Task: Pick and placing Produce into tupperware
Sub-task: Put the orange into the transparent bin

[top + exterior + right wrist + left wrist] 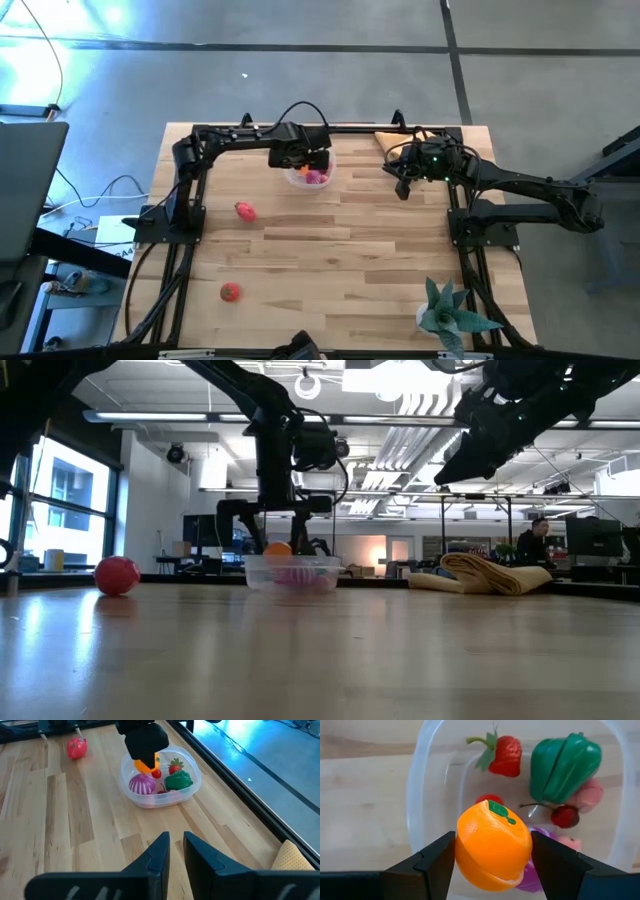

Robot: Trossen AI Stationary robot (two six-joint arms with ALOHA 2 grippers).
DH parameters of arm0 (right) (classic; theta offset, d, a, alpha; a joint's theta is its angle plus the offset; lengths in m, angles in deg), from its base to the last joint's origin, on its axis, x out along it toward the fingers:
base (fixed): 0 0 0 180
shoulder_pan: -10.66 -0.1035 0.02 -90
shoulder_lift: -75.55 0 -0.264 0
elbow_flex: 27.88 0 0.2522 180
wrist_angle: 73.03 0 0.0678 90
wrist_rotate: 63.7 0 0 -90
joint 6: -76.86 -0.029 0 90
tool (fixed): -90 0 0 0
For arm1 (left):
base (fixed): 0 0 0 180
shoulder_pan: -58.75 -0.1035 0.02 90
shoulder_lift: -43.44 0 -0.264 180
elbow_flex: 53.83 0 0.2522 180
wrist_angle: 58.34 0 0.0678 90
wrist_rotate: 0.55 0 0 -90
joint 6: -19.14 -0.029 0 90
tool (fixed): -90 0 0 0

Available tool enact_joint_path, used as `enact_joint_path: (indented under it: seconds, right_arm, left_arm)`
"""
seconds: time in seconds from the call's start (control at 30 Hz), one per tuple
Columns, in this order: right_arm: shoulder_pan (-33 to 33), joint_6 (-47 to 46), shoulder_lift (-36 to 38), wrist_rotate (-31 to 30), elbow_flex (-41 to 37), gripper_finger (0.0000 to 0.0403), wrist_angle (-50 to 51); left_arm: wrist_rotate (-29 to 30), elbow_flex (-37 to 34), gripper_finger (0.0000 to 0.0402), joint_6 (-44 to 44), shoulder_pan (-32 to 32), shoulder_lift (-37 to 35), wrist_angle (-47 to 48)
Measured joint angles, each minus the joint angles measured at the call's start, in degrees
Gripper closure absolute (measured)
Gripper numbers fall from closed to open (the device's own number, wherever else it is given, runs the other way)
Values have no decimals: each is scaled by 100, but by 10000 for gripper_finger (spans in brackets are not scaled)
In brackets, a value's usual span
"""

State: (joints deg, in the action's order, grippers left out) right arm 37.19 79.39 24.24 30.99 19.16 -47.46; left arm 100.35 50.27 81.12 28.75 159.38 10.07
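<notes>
Fingers (436, 865) of the left arm clamped on the orange (492, 847), above the tupperware (427, 780), strawberry (504, 756) and green pepper (563, 766) lying beyond. Right fingers (160, 852) nearly closed, apparently empty, hovering off the surface (75, 810).

Four cameras, one shared container
Overhead looks straight down; low looks level across the table; both wrists view the tupperware (160, 782), left closest.
</notes>
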Motion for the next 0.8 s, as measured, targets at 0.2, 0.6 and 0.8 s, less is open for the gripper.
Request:
enact_joint_path:
  seconds: [0.2,0.6,0.8]
  right_arm:
    - [0,-1,0,1,0,359,-1]
    - [-2,0,0,0,0,359,0]
    - [-1,-1,0,1,0,359,0]
  left_arm:
    - [-13,2,169,123,0,26,-24]
    - [11,2,90,278,-4,26,-96]
    - [11,2,94,280,2,19,-160]
